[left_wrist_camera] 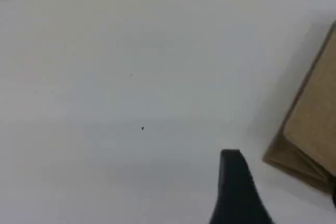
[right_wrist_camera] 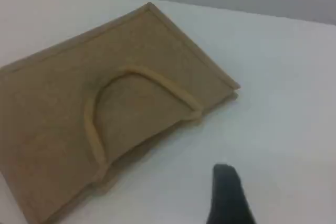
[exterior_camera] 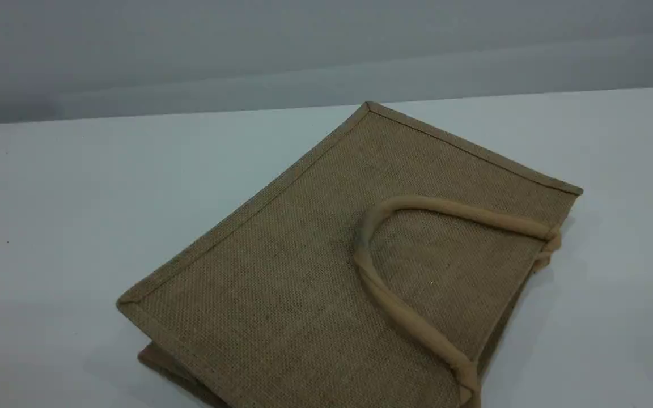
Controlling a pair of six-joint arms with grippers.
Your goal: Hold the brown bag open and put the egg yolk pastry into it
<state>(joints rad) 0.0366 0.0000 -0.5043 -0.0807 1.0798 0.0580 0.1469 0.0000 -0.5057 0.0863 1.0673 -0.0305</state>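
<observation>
Scene view: the brown bag [exterior_camera: 281, 283] lies flat on its side on the white table [exterior_camera: 77, 198], turned at an angle, one corner towards the far edge. A beige handle [exterior_camera: 362, 255] is folded back onto its upper face. Of the second handle I get only a knotted bit poking out at the bag's right edge, under the first. The bag's near side runs off the bottom of the frame, so I cannot see whether the mouth gapes at all. At the lower left corner a folded layer peeks out from beneath the top panel. Neither arm reaches into this view.

Left wrist view: mostly bare table with a couple of dark specks. The bag [left_wrist_camera: 315, 124] comes in only as one corner at the right edge, with that folded underlayer showing; the rest is cut off. The left gripper [left_wrist_camera: 283, 198] hangs above the table beside that corner and clear of it. I see one dark fingertip [left_wrist_camera: 235, 182] and a sliver at the far right edge that may be the other. The jaws stand wide apart, with nothing between them.

Right wrist view, rather blurred: the bag [right_wrist_camera: 52, 108] fills the left half, its handle [right_wrist_camera: 88, 119] arched over the top face, its lower left part cropped. The right gripper [right_wrist_camera: 227, 198] shows a single black fingertip over bare table, near the bag's handle-side edge but not touching it. It is spread wide and holds nothing.
</observation>
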